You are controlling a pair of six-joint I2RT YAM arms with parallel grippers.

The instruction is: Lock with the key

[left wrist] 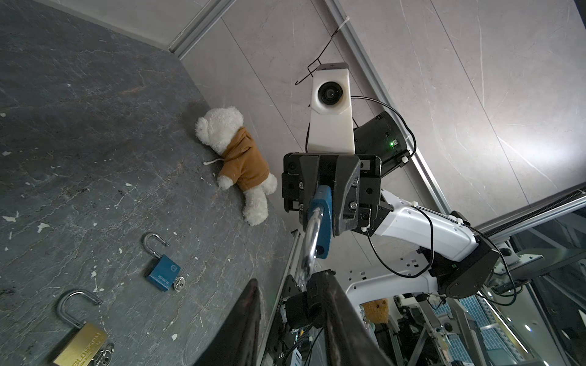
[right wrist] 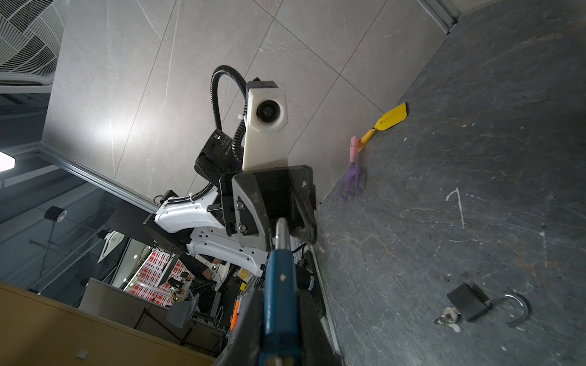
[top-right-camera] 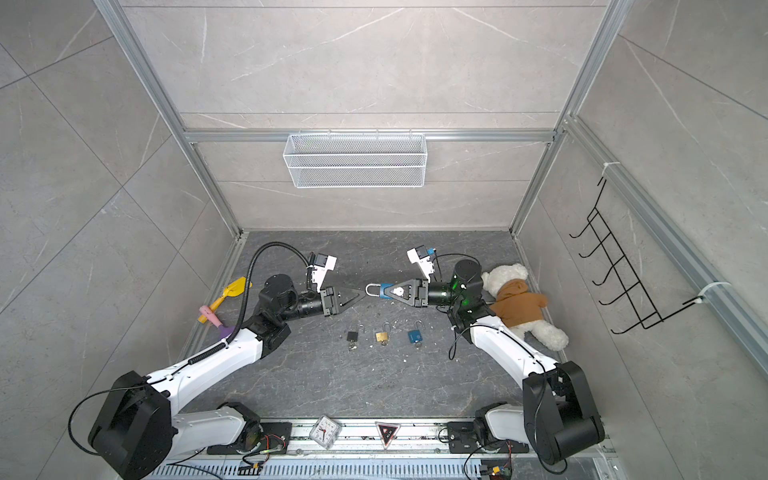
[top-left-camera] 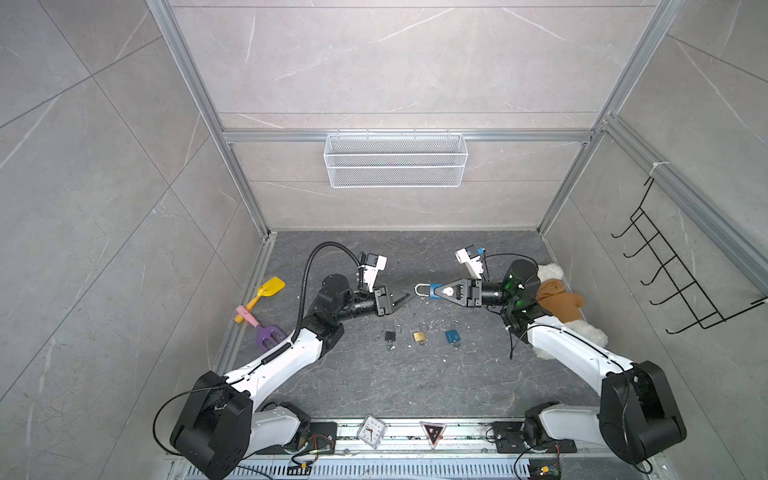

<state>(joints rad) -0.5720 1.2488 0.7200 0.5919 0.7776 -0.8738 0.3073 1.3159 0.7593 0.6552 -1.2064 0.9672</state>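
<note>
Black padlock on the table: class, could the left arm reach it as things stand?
Probably yes. The left gripper holds nothing, its jaws apart beside the blue padlock that the right gripper grips. The black padlock lies near it, with nothing between.

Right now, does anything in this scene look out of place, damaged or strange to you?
Small white flecks lie scattered over the dark table, like chipped debris. A teddy bear lies flopped beside the right wall, and a small clock lies on the front rail. Nothing looks spilled.
</note>
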